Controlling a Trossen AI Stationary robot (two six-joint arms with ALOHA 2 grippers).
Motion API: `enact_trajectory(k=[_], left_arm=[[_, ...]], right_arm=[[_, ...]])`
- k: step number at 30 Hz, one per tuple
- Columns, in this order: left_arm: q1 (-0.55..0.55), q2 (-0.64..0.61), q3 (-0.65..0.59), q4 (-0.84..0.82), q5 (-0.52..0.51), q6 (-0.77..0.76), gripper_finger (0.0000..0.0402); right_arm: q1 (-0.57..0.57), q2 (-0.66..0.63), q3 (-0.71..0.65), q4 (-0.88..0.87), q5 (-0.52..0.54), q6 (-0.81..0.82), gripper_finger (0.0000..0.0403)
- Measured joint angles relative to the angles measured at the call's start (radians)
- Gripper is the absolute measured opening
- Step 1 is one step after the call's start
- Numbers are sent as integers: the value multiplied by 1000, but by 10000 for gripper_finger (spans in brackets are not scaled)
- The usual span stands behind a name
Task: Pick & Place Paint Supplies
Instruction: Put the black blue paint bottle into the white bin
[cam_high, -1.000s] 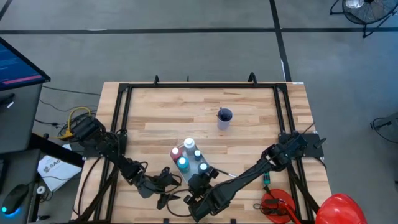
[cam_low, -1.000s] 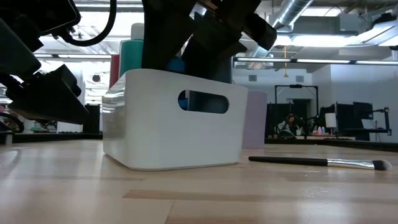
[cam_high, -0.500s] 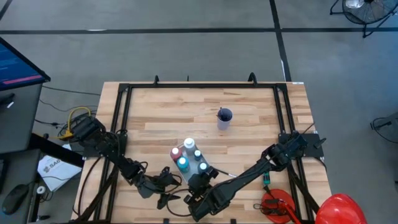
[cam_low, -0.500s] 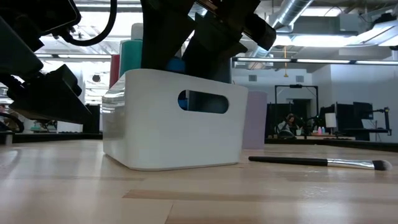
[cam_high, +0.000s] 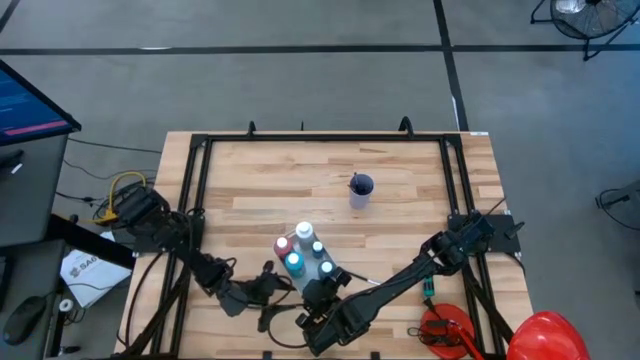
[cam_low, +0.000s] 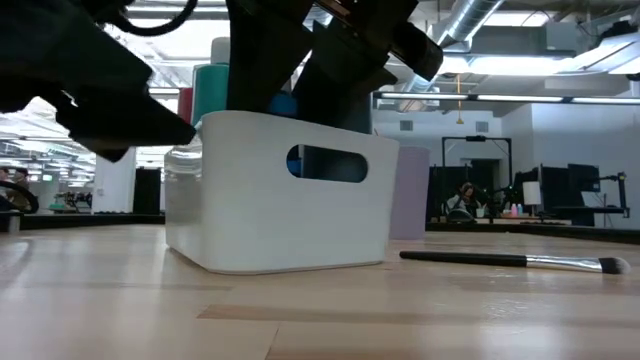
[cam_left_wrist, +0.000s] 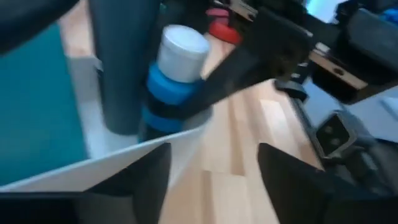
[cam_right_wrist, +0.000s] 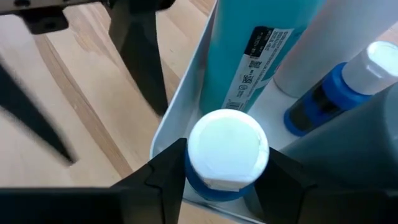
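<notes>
A white bin (cam_high: 305, 258) stands on the table with red (cam_high: 283, 245), white (cam_high: 304, 233), teal (cam_high: 294, 263) and light blue (cam_high: 317, 248) bottles upright in it. My right gripper (cam_right_wrist: 227, 177) reaches into the bin's near side, shut on a blue white-capped bottle (cam_right_wrist: 227, 152). My left gripper (cam_left_wrist: 214, 180) is open just left of the bin (cam_left_wrist: 124, 155), facing its wall and touching nothing. A dark-handled brush (cam_low: 510, 261) lies flat on the table right of the bin. My right gripper pinches the blue bottle just under its white cap (cam_right_wrist: 214, 186), one finger (cam_right_wrist: 165, 171) on each side. The fingers come slanting down from the near side. The bottle stands upright inside the bin by its near wall; its base is hidden.
A pale purple cup (cam_high: 360, 190) with a brush in it stands toward the far side. A red rounded helmet-like thing (cam_high: 545, 335) and a red tool (cam_high: 445, 330) sit at the near right corner. Black frame rails (cam_high: 195, 200) run along the table's sides.
My left gripper has moved up and toward the bin's left wall. The right gripper and the bottle it holds have stayed where they were.
</notes>
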Motion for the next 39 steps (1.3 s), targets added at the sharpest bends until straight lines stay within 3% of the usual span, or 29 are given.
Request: enact_trajectory(k=[6,11,27,39], left_arm=[[-73,0,1,167,-165,237,103],[-69,13,1,173,-190,243,12],[-32,79,55,130,-441,220,0],[5,202,164,81,-527,189,0]], right_arm=[[2,0,0,-6,0,0,161],[2,0,0,-2,0,0,153],[2,1,0,7,0,0,149],[1,2,-1,16,-1,0,156]])
